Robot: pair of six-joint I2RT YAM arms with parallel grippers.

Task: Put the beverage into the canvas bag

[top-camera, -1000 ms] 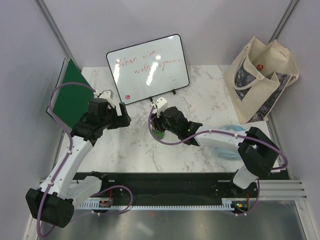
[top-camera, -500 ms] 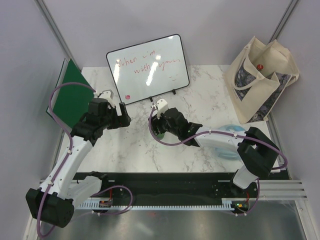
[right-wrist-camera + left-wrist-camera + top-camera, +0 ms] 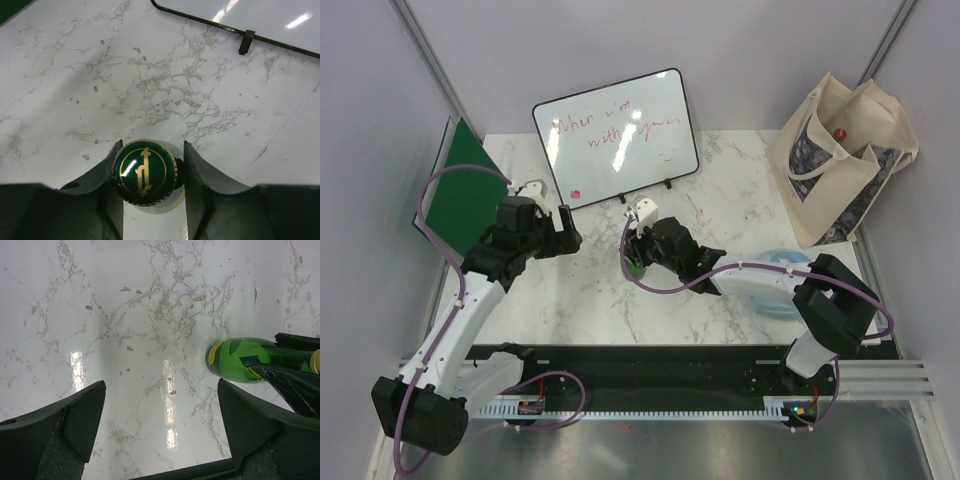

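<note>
The right tool (image 3: 152, 151) pinches the green beverage bottle (image 3: 145, 173) at its gold-marked cap. The bottle is upright near the middle of the marble surface (image 3: 585, 300). The left tool (image 3: 160, 390) hangs spread beside the bottle, on its left, gripping nothing. The canvas bag (image 3: 840, 175) stands at the far right corner, well apart.

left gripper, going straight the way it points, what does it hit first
Probably the bare marble table; the left gripper frames only tabletop, with the green bottle off to its side.
</note>
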